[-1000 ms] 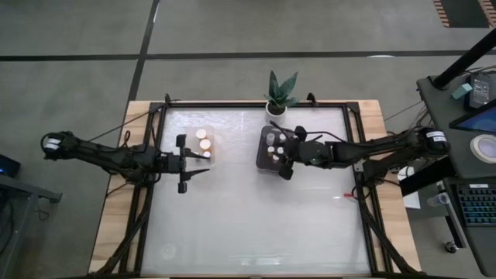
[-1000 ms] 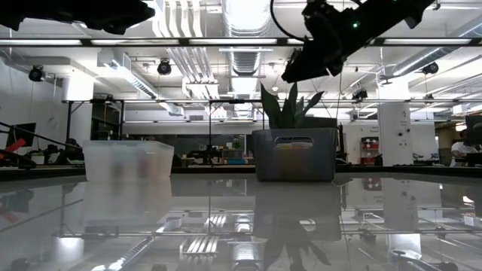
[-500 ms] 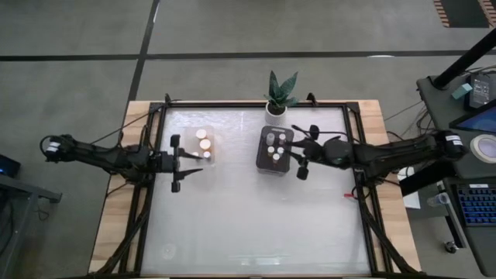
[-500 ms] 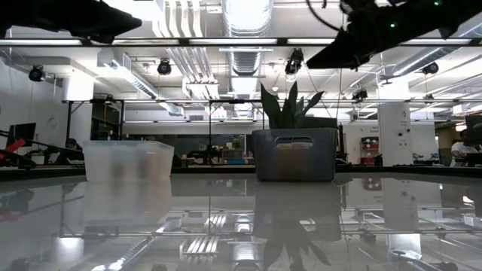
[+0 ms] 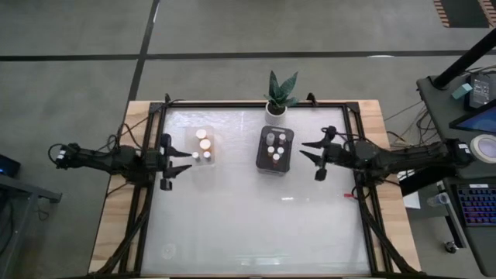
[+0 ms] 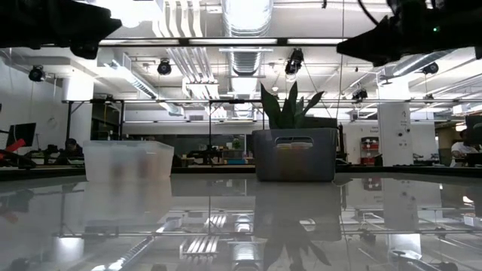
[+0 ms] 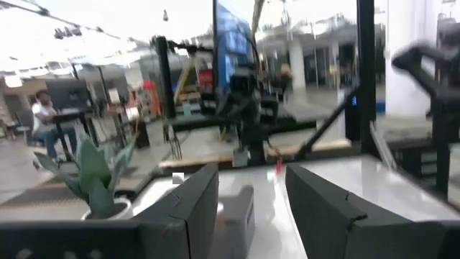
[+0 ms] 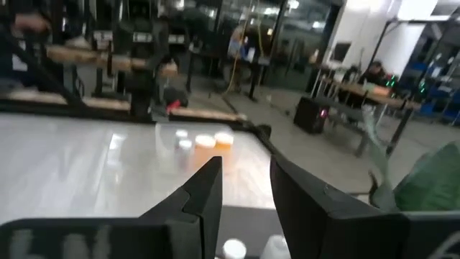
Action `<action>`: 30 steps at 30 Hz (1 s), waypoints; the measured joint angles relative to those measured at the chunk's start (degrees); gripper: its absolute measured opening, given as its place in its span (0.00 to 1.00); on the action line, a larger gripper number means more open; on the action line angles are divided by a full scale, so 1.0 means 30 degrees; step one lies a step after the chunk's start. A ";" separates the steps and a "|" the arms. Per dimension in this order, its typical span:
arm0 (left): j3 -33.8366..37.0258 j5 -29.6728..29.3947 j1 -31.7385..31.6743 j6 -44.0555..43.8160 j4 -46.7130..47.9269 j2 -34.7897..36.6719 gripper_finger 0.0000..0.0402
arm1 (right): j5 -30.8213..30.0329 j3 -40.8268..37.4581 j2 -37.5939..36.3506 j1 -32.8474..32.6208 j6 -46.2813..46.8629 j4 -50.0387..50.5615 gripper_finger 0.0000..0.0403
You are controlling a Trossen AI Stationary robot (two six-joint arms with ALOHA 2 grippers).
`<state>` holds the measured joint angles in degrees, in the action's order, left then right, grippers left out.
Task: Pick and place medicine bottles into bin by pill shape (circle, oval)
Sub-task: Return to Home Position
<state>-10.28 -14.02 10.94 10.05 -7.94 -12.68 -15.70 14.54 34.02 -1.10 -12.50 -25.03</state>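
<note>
Now | bottles (image 5: 273, 150) in black bin (image 5: 260, 156) | right claw (image 5: 311, 159) near (spread, empty)

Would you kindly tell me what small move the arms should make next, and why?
Probably draw both arms back toward their own sides of the table to rest: the left gripper and right gripper are open and empty, and all the medicine bottles in view already stand in the transparent bin or the black bin.

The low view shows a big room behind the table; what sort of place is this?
Probably an open robotics lab or workshop: bare ceiling ducts overhead, a seated person in the background, and a keyboard beside the robot table.
</note>
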 joint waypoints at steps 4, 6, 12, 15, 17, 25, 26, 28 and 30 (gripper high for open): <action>0.1166 -0.0071 -0.0001 -0.0243 -0.0895 0.1267 0.37 | 0.0215 -0.1044 -0.1877 0.0007 -0.0193 -0.0467 0.27; 0.1661 -0.0133 -0.0001 -0.0250 -0.1125 0.1929 0.37 | 0.0374 -0.1436 -0.2787 0.0000 -0.0242 -0.0482 0.26; 0.2536 -0.1362 -0.0001 -0.0235 -0.1167 0.3597 0.37 | 0.0415 -0.2211 -0.5402 0.0000 -0.0806 -0.0395 0.22; 0.2680 -0.1510 -0.0001 -0.0228 -0.1161 0.3781 0.37 | 0.0422 -0.2373 -0.6612 0.0000 -0.0834 0.0131 0.20; 0.2695 -0.1510 -0.0001 -0.0228 -0.1137 0.3776 0.37 | 0.0422 -0.2388 -0.7411 0.0000 -0.0838 0.0830 0.18; 0.2731 -0.1557 -0.0001 -0.0213 -0.0859 0.3698 0.37 | 0.0442 -0.2461 -1.0212 0.0000 -0.0527 0.3615 0.16; 0.2731 -0.1561 -0.0001 -0.0218 -0.0848 0.3727 0.37 | 0.0444 -0.2461 -1.0547 0.0000 -0.0518 0.3834 0.16; 0.2738 -0.1568 -0.0008 -0.0213 -0.0816 0.3732 0.37 | 0.0402 -0.2445 -1.1188 0.0007 -0.0362 0.4384 0.16; 0.2789 -0.1568 -0.0026 -0.0213 -0.0681 0.3749 0.37 | 0.0430 -0.2505 -1.1314 0.0007 -0.0092 0.4860 0.16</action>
<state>-1.91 -18.72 10.86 9.41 -9.98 -1.43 -14.41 7.03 0.08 -1.08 -12.78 -10.45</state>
